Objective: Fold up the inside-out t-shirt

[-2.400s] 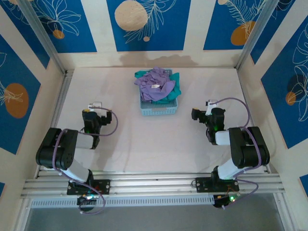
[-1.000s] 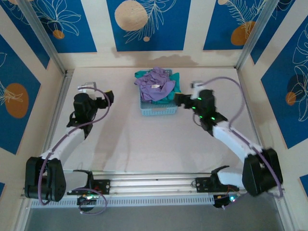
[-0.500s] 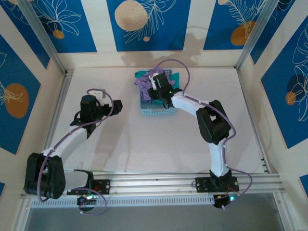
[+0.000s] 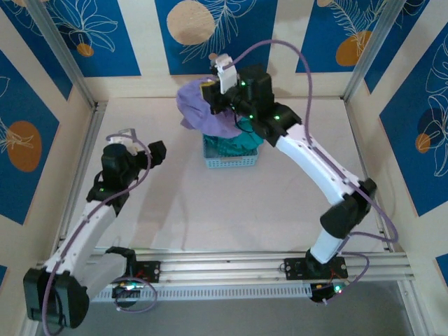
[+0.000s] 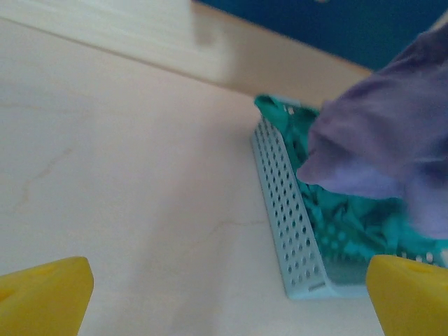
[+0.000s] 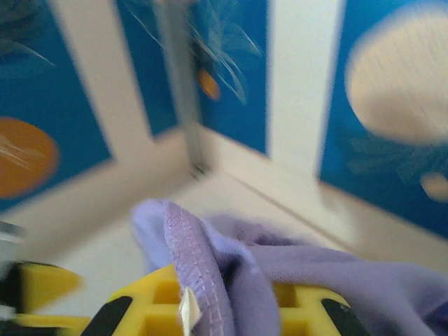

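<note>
The lavender inside-out t-shirt (image 4: 197, 112) hangs bunched above the basket's far-left side, and my right gripper (image 4: 209, 95) is shut on its upper edge. In the right wrist view a stitched hem of the t-shirt (image 6: 203, 255) and a small white tag (image 6: 187, 312) drape over the yellow fingers (image 6: 143, 297) of the right gripper (image 6: 231, 308). My left gripper (image 4: 157, 151) stands open over the table left of the basket, holding nothing. In its wrist view the left gripper (image 5: 224, 308) faces the basket wall, with the t-shirt (image 5: 381, 143) hanging above it.
A light blue perforated basket (image 4: 231, 161) sits at the table's back middle, its wall (image 5: 288, 213) close to my left gripper. A teal-green garment (image 4: 240, 143) lies inside it (image 5: 343, 217). Blue patterned walls enclose the table on three sides.
My right gripper went into the basket, shut on the lavender t-shirt and lifted it up and back. The left gripper rose and stayed open.
</note>
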{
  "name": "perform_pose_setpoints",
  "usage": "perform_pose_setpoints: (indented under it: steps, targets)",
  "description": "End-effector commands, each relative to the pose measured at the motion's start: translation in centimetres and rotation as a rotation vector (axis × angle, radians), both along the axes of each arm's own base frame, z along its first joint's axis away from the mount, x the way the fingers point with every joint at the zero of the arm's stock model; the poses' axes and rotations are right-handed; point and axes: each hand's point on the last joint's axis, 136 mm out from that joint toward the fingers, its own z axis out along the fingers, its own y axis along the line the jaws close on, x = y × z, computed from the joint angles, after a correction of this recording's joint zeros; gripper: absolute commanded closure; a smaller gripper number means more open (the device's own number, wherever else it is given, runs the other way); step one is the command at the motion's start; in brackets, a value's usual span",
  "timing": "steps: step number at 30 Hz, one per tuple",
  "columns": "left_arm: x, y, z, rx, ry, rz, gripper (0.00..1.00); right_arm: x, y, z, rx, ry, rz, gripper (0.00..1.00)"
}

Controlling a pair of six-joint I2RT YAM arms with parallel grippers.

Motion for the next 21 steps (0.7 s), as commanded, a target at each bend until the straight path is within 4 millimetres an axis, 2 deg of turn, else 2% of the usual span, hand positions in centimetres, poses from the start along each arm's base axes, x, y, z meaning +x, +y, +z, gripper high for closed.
perform_pose_setpoints:
  steps: [1, 3, 7, 10, 12, 17, 19, 21]
  targets:
    - [-1.7, 3.3, 2.2, 0.000, -0.034, 0.182, 0.00, -4.4, 2.9, 3.6, 0.081, -0.024, 0.179, 1.00]
    - [-3.0, 4.7, 3.8, 0.009, -0.068, 0.247, 0.00, -4.7, 3.9, 3.6, 0.079, -0.015, 0.192, 1.00]
    - [-6.5, 7.1, 7.4, -0.004, -0.182, 0.350, 0.00, -4.0, 6.4, 1.5, 0.082, 0.079, 0.254, 1.00]
    - [-8.1, 7.6, 9.1, -0.010, -0.252, 0.359, 0.00, -4.5, 8.5, 1.0, 0.089, 0.138, 0.343, 1.00]
    - [-8.1, 6.6, 9.7, -0.016, -0.266, 0.297, 0.00, -5.1, 9.4, 1.9, 0.088, 0.136, 0.373, 1.00]
    - [-7.2, 0.5, 11.8, -0.153, -0.335, -0.030, 0.00, -6.7, 9.9, 6.2, 0.170, 0.112, 0.448, 1.00]
    - [-7.0, -1.6, 12.9, -0.202, -0.376, -0.146, 0.00, -6.8, 10.1, 6.8, 0.194, 0.129, 0.462, 1.00]
    - [-6.0, -2.5, 13.1, -0.215, -0.383, -0.191, 0.00, -7.0, 10.4, 6.9, 0.207, 0.157, 0.494, 1.00]
